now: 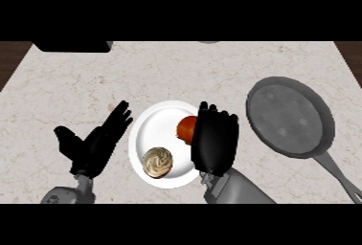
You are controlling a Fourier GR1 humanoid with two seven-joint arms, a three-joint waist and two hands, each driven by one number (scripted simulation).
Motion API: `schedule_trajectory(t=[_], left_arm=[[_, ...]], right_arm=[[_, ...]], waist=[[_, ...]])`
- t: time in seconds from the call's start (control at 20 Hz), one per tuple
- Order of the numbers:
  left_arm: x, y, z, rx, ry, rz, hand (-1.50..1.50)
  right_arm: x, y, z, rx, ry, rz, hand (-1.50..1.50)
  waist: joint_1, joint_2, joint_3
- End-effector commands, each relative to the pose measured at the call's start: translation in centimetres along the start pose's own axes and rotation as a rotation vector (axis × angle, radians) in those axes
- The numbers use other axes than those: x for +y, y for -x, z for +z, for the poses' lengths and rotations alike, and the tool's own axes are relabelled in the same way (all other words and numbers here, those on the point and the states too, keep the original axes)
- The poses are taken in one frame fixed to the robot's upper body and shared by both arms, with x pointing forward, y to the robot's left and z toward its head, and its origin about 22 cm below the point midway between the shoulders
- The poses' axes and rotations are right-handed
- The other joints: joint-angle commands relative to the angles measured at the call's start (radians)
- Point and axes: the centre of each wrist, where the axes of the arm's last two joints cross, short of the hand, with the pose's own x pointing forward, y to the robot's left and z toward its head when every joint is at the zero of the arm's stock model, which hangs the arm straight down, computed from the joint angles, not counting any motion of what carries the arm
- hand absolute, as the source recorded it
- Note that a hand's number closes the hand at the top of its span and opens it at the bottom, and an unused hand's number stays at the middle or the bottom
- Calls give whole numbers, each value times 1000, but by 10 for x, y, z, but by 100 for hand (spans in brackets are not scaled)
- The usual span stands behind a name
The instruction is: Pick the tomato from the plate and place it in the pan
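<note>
A white plate [152,124] lies in the middle of the marble counter. On its right side sits a red tomato [186,127], partly hidden behind my right hand [215,139]. That hand hovers over the plate's right edge, back facing up, fingers straight and pointing away, right beside the tomato. A beige swirled pastry [158,161] rests on the plate's near side. A grey pan [288,116] lies to the right of the plate, its handle [339,176] running toward the lower right. My left hand [97,141] rests open left of the plate.
A dark object [71,46] stands at the counter's far left edge. Bare marble counter [176,67] stretches beyond the plate and the pan.
</note>
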Motion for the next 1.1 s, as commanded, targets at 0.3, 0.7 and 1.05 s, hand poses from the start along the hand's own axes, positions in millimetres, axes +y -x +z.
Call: schedule_trajectory(t=[0.3, 0.7, 1.05], left_arm=[[5, 5, 5, 20, 5, -10, 0], [-4, 8, 3, -9, 0, -11, 0], [-15, 12, 9, -5, -7, -1, 0]], right_arm=[[-54, 6, 2, 244, 208, -489, 150], [-2, 34, -30, 321, 253, -437, 150], [29, 81, -65, 358, 356, -360, 150]], waist=[[1, -3, 0], [-8, 5, -1], [-12, 4, 0]])
